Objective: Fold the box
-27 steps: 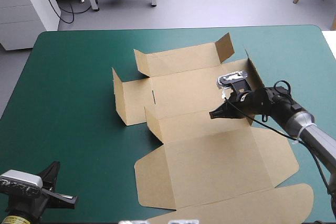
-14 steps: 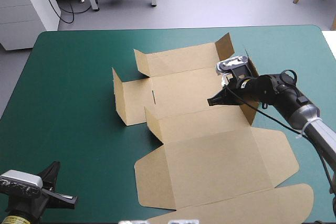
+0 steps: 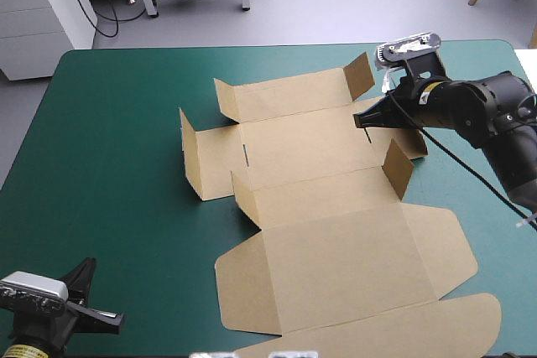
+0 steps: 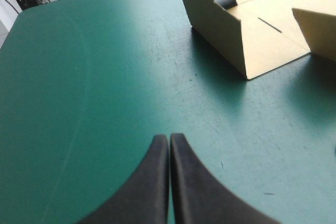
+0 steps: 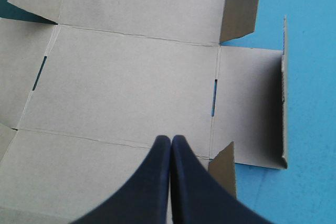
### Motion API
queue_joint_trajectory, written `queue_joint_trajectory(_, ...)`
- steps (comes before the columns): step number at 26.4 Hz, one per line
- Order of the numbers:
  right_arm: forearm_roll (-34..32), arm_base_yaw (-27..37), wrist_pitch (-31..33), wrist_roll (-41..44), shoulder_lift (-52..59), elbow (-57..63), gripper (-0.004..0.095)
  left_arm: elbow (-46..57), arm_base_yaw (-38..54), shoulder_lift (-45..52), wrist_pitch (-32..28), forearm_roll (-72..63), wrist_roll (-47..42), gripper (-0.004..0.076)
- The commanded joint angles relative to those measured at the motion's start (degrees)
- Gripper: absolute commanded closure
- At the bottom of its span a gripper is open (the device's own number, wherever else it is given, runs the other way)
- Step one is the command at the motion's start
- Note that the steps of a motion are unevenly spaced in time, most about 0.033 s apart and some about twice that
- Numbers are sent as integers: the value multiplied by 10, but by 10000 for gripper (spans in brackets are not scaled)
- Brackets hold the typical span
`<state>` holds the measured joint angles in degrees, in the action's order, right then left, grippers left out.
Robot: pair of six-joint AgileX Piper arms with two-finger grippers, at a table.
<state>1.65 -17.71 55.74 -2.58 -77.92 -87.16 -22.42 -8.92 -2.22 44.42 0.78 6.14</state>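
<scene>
The brown box [image 3: 302, 144] lies opened out mid-table. Its left end wall [image 3: 191, 157] stands upright, the far wall [image 3: 285, 94] lies flat, and the lid [image 3: 344, 266] lies flat toward the near edge. My right gripper [image 3: 362, 119] hangs shut above the box's right end, holding nothing. In the right wrist view that gripper [image 5: 170, 139] points down over the base panel [image 5: 126, 82], between two raised corner tabs [image 5: 241, 6] and beside the raised right end wall [image 5: 283, 93]. My left gripper [image 3: 109, 319] rests shut at the near left corner, its tips [image 4: 169, 136] aimed at the left end wall [image 4: 218, 30].
Bare teal-green cover [image 3: 109, 140] stretches from the box's left wall to the table's left edge. The lid's rounded flap [image 3: 394, 329] reaches the near edge on the right. A strip of cover [image 3: 470, 81] shows beyond the right arm.
My right gripper has lifted off the base panel and drawn back toward the far right, still shut. The near right tab now shows standing. The left arm has not moved.
</scene>
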Motion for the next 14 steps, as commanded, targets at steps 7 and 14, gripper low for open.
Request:
queue_joint_trajectory(7,-53,1,2,1,33,-22,782,-14,0,-9,-43,0,-5,734)
queue_joint_trajectory(14,-57,1,21,1,33,-22,175,-14,0,-9,-43,0,-5,734)
